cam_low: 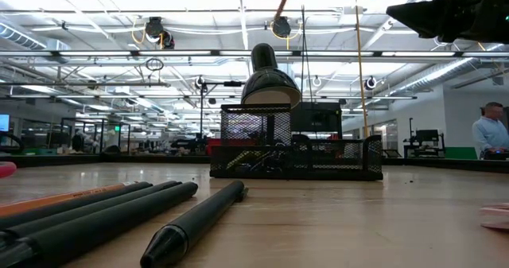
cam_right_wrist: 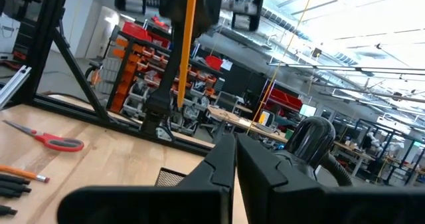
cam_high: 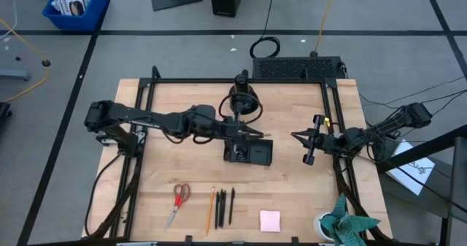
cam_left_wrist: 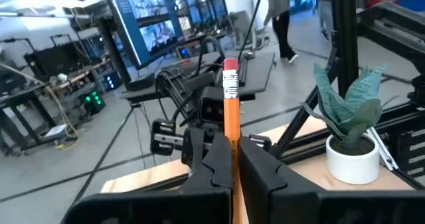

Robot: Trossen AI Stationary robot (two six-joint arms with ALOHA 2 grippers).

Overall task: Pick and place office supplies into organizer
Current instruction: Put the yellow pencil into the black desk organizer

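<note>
My left gripper (cam_high: 257, 133) hovers over the far edge of the black mesh organizer (cam_high: 249, 152), shut on an orange pencil (cam_left_wrist: 230, 111). The right wrist view shows the pencil's lower part (cam_right_wrist: 186, 58) below that gripper. My right gripper (cam_high: 294, 136) is shut and empty to the right of the organizer, above the table. Near the table's front edge lie the red-handled scissors (cam_high: 178, 201), a second orange pencil (cam_high: 209, 211), three black pens (cam_high: 224, 206) and a pink sticky-note pad (cam_high: 269, 220). The clips and the yellow-green piece do not show. My left gripper pinches the pencil's shaft (cam_left_wrist: 230, 151) between its two fingers, below the pink eraser end (cam_left_wrist: 230, 66). The fingers come level from the table's left and lie across the pencil. The pencil stands upright, eraser up, lifted clear above the organizer.
A round black dome-shaped stand (cam_high: 242, 100) sits just beyond the organizer. A potted plant (cam_high: 344, 224) stands at the front right corner. A black frame (cam_high: 146, 85) runs around the tabletop. The low view shows the pens (cam_low: 103, 208) close in front and the organizer (cam_low: 294, 153) behind them.
</note>
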